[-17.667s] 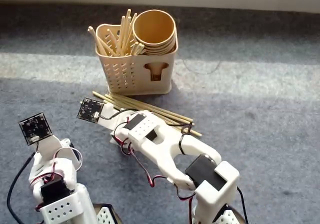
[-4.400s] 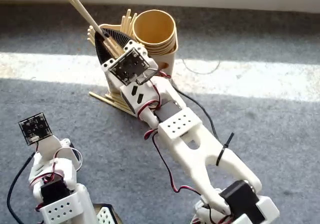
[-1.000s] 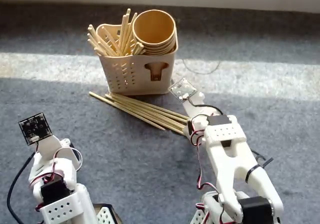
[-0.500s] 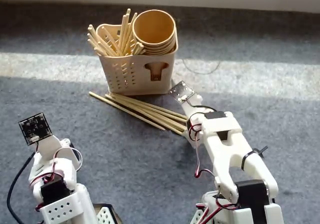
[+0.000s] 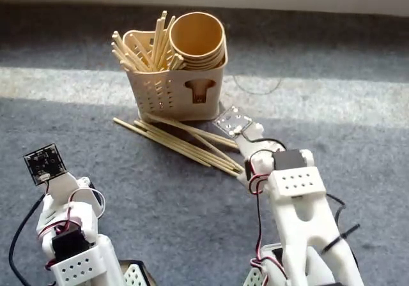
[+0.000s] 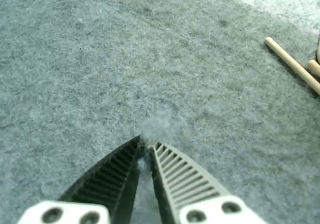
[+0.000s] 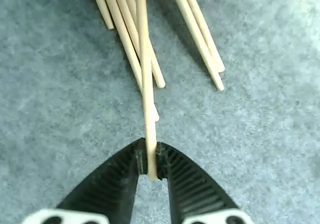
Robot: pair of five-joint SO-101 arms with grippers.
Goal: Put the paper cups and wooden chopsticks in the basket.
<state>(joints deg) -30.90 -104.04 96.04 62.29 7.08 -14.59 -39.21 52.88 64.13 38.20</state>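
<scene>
We are seeing a grey carpeted table point(image 5: 96, 145) with a sunlit band crossing it. The basket point(image 5: 172, 97) is standing on it, loose wooden chopsticks point(image 5: 179, 144) are lying just in front, and a thin thread point(image 5: 255, 92) is curling nearby.

1. In the high view, daylight falls as one bright band across the tabletop point(image 5: 332, 104) and passes the foot of the basket point(image 5: 174, 91).
2. The near part and the far edge lie in soft shade.
3. The left wrist view has a bright patch at one corner.
4. The right wrist view is evenly lit, and the chopsticks point(image 7: 145, 59) throw thin, weak shadows.
</scene>
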